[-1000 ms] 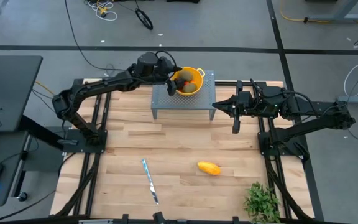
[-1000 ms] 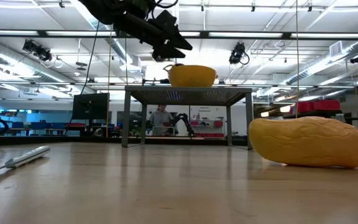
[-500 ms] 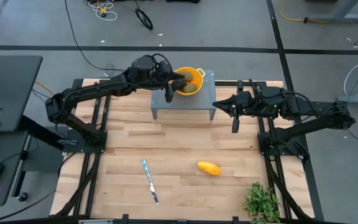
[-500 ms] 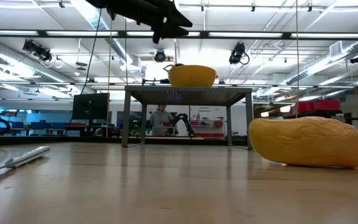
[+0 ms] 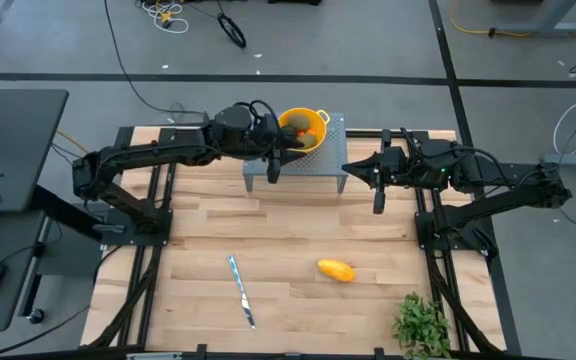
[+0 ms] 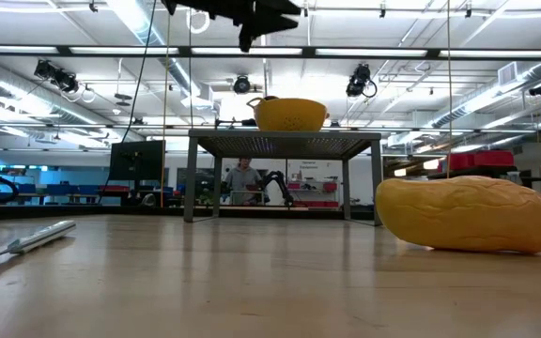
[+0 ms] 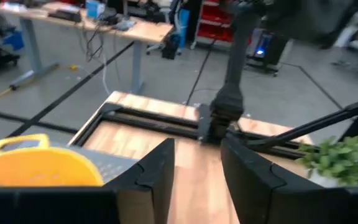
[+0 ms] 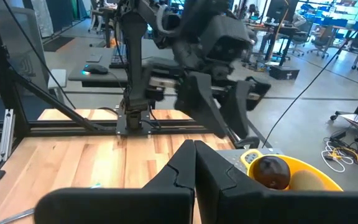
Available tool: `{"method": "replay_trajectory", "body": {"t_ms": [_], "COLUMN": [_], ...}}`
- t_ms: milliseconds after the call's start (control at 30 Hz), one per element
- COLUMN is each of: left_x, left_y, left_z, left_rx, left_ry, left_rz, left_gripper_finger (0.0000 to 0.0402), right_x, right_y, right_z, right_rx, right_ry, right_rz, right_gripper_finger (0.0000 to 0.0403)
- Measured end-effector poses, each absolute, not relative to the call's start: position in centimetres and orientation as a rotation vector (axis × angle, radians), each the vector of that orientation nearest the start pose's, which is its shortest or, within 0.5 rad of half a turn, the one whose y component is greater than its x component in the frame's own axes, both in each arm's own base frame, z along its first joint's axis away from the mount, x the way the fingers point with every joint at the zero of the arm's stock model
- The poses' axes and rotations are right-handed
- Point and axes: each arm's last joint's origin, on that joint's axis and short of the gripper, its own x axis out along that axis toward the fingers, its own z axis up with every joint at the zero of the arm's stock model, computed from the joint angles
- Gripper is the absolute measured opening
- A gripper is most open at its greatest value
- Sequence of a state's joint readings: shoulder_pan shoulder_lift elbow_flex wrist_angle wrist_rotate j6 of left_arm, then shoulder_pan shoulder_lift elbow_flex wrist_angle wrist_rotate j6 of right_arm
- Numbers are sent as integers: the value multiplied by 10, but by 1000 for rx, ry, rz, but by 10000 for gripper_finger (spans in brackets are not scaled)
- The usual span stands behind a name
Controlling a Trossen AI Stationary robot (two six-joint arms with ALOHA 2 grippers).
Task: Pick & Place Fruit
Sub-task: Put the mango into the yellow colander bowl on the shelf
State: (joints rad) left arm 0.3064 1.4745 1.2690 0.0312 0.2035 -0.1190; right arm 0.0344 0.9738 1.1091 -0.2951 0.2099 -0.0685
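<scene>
A yellow bowl [image 5: 306, 127] stands on a grey perforated stand [image 5: 313, 168] at the table's far side. It holds fruit, among them a dark round one [image 8: 271, 171]. A yellow-orange oblong fruit [image 5: 336, 270] lies on its side on the wood. My left gripper [image 5: 284, 148] hangs high above the stand, beside the bowl's near rim. It points toward the table's right edge, and its fingers [image 7: 160, 177] stand apart with only table showing between them. My right gripper [image 5: 345, 168] waits shut just right of the stand.
A slim silver knife [image 5: 241, 290] lies at the near left of the table. A leafy green plant [image 5: 423, 325] stands at the near right corner. Bare wood lies between the stand and the oblong fruit. In the room beyond, a person [image 6: 243, 178] shows under the stand.
My left gripper has risen from just over the bowl and drawn back toward the table's near edge, and now hangs beside the bowl's near rim. The bowl, the oblong fruit and the right arm have kept still.
</scene>
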Motion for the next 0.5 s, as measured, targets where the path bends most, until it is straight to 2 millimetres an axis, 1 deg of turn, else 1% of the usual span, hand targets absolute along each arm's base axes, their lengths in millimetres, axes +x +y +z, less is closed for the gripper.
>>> {"method": "replay_trajectory", "body": {"t_ms": [200, 367, 500], "left_x": [329, 329, 330], "left_y": [80, 73, 69], "left_z": [365, 370, 369], "left_rx": [-153, -168, -174], "left_ry": [131, 97, 101], "left_rz": [59, 43, 36], "left_gripper_finger": [107, 84, 67], "right_x": [201, 201, 201], "right_y": [1, 1, 1], "right_z": [399, 399, 400], "right_rx": [-88, -87, -87], "right_ry": [164, 164, 157], "right_rz": [-169, -169, -169], "right_gripper_finger": [3, 3, 3]}}
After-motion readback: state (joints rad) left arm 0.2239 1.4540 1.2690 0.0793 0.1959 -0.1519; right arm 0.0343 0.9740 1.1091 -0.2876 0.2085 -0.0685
